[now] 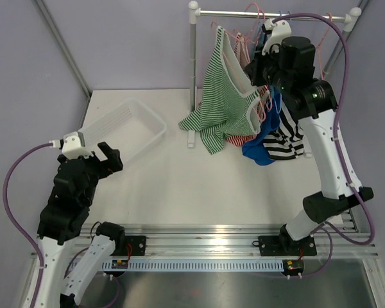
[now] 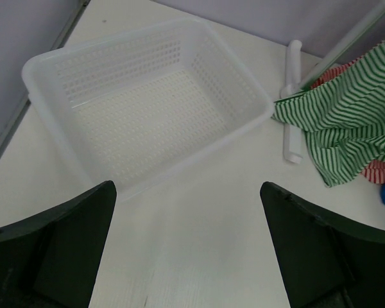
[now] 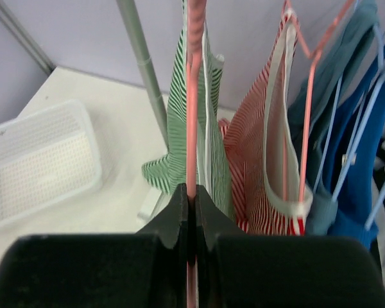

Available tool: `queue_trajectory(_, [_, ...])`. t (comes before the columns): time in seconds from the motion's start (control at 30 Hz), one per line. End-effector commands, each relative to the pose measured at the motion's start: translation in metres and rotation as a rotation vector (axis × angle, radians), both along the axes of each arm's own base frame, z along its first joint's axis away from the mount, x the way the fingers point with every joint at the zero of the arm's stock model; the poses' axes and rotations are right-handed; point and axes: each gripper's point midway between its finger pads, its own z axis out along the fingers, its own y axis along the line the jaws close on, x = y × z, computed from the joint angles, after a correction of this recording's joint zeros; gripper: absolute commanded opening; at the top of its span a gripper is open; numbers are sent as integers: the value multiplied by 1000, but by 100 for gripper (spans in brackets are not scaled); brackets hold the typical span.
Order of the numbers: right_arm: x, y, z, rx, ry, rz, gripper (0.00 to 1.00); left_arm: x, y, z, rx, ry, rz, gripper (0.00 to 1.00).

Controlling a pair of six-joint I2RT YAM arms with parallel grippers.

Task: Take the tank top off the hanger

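A green-and-white striped tank top (image 1: pixel 219 96) hangs on a pink hanger (image 3: pixel 192 96) at the left end of the rack rail (image 1: pixel 269 13). Its lower part drapes toward the table. It also shows in the left wrist view (image 2: pixel 346 122) and the right wrist view (image 3: pixel 179 115). My right gripper (image 3: pixel 192 192) is shut on the pink hanger's wire, high up by the rail (image 1: pixel 260 64). My left gripper (image 1: pixel 109 157) is open and empty, well above the table near the white basket (image 1: pixel 155 131).
A red-striped top (image 3: pixel 263 147), blue garments (image 1: pixel 264 142) and a black-and-white striped one (image 1: pixel 289 144) hang on other hangers to the right. The rack's upright post (image 1: pixel 192 70) stands on a white foot (image 2: pixel 290 102). The basket (image 2: pixel 45 77) is empty.
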Motion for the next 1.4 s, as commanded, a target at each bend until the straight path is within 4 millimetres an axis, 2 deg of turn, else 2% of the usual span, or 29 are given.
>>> queue_trajectory(0.0, [-50, -8, 25, 91, -30, 40, 0, 16, -33, 46, -109, -96, -130, 99])
queue_trajectory(0.03, [-60, -6, 24, 103, -19, 70, 0, 19, -39, 63, -134, -136, -157, 99])
queue_trajectory(0.1, [-86, -6, 17, 121, 15, 107, 0, 31, -60, 70, -182, -127, -236, 99])
queue_trajectory(0.13, [-94, -7, 13, 125, 31, 112, 0, 37, -69, 85, -209, -160, -269, 99])
queue_trajectory(0.2, [-120, -7, 2, 136, 62, 156, 0, 42, -87, 98, -225, -170, -331, 99])
queue_trajectory(0.23, [-130, -8, 0, 139, 69, 167, 0, 51, -96, 101, -221, -173, -353, 99])
queue_trajectory(0.27, [-138, -11, -8, 133, 92, 168, 0, 50, -108, 115, -222, -199, -387, 99])
queue_trajectory(0.33, [-158, -20, -14, 138, 101, 160, 0, 55, -128, 128, -204, -219, -432, 99])
queue_trajectory(0.37, [-167, -24, -19, 136, 120, 154, 0, 58, -149, 139, -171, -224, -466, 99])
queue_trajectory(0.43, [-188, -30, -20, 145, 116, 167, 0, 59, -172, 152, -106, -250, -513, 99])
queue_trajectory(0.47, [-202, -33, -21, 152, 117, 178, 0, 59, -199, 158, -79, -249, -544, 99])
queue_trajectory(0.5, [-210, -33, -22, 156, 123, 195, 0, 59, -212, 167, -66, -275, -566, 99])
queue_trajectory(0.53, [-216, -35, -22, 159, 125, 196, 0, 61, -224, 170, -23, -288, -593, 99])
queue_trajectory(0.57, [-226, -39, -26, 159, 139, 196, 0, 60, -246, 173, -14, -293, -645, 99])
queue_trajectory(0.63, [-235, -42, -30, 155, 154, 199, 0, 61, -271, 180, -10, -325, -719, 99])
queue_trajectory(0.67, [-242, -45, -35, 142, 171, 200, 0, 62, -294, 172, -3, -306, -795, 99])
queue_trajectory(0.7, [-243, -48, -39, 134, 178, 190, 0, 60, -303, 182, -17, -330, -834, 99])
queue_trajectory(0.77, [-247, -52, -44, 124, 188, 176, 0, 56, -326, 179, -15, -324, -913, 99])
queue_trajectory(0.8, [-248, -52, -45, 124, 187, 174, 0, 60, -340, 169, 3, -300, -932, 99])
queue_trajectory(0.83, [-249, -52, -44, 127, 184, 182, 0, 60, -347, 171, 8, -307, -943, 99])
queue_trajectory(0.93, [-254, -47, -46, 135, 190, 216, 0, 69, -364, 155, 30, -276, -953, 98])
queue_trajectory(1.07, [-255, -44, -47, 142, 183, 238, 0, 80, -375, 135, 61, -241, -942, 86])
queue_trajectory(1.17, [-254, -43, -47, 142, 186, 239, 0, 89, -377, 125, 83, -226, -914, 68])
queue_trajectory(1.3, [-256, -40, -45, 150, 184, 262, 0, 101, -373, 112, 133, -209, -856, 51])
queue_trajectory(1.33, [-256, -40, -45, 149, 181, 261, 0, 104, -370, 111, 141, -206, -834, 45])
queue_trajectory(1.37, [-254, -42, -48, 142, 184, 244, 0, 105, -370, 110, 145, -205, -827, 30])
